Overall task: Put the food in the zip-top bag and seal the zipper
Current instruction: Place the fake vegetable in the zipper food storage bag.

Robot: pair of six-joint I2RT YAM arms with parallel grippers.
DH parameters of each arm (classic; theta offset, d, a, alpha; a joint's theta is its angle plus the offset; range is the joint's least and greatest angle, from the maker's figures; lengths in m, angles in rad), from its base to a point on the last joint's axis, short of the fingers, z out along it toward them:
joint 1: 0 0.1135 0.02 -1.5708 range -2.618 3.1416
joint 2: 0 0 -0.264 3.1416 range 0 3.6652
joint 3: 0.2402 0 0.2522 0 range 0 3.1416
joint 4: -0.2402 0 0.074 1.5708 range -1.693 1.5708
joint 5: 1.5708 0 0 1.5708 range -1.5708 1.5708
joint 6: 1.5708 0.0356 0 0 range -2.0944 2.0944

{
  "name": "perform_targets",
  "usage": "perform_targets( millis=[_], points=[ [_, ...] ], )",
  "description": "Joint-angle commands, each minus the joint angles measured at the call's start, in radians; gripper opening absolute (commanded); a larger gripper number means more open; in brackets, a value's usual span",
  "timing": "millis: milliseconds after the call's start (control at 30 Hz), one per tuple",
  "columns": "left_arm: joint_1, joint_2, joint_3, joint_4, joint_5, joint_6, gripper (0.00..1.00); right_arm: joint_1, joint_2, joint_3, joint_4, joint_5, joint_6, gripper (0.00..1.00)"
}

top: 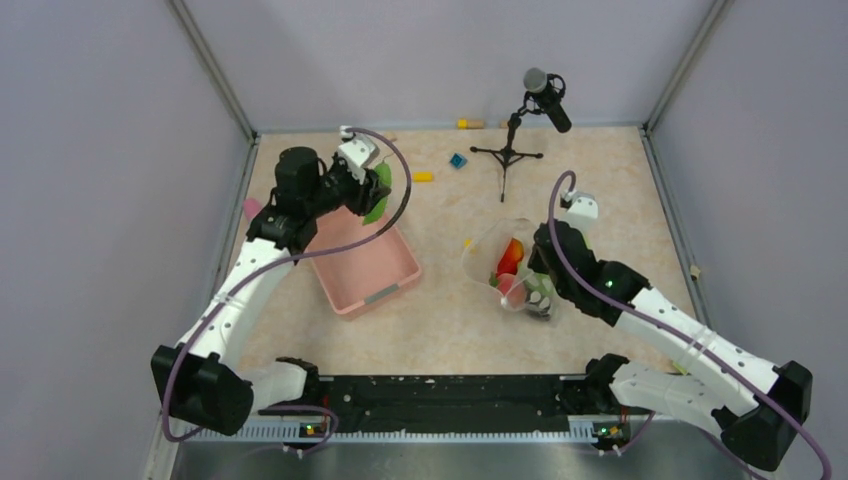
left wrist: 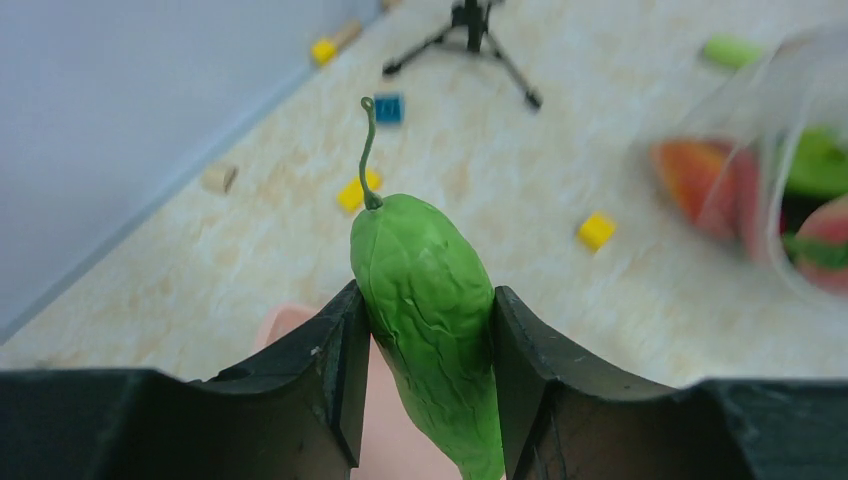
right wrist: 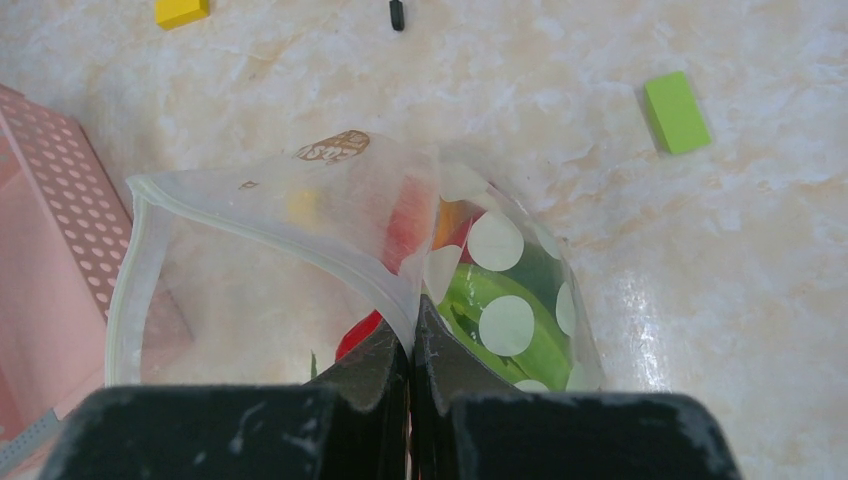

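Note:
My left gripper (top: 368,188) is shut on the long green cucumber (top: 379,192), held in the air over the far end of the pink basket. In the left wrist view the cucumber (left wrist: 425,290) sits between both fingers with its thin stem pointing away. The zip-top bag (top: 497,262) stands open at mid-right, with red, orange and green food inside. My right gripper (right wrist: 412,335) is shut on the bag's mouth edge at the whitish zipper (right wrist: 250,225). A green piece (right wrist: 540,345) and a red piece (right wrist: 360,335) show through the dotted plastic.
The pink basket (top: 400,255) lies left of centre. A microphone on a small tripod (top: 510,150) stands at the back. Yellow (top: 423,177) and blue (top: 458,160) blocks lie near it. A green block (right wrist: 676,112) lies beyond the bag. Grey walls enclose three sides.

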Motion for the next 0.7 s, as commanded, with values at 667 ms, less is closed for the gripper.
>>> perform_targets(
  millis=[667],
  points=[
    [-0.492,-0.164,-0.251,0.827,-0.426,-0.949,0.0,-0.009,-0.164,-0.091,0.028,0.0,0.075,0.0]
  ],
)
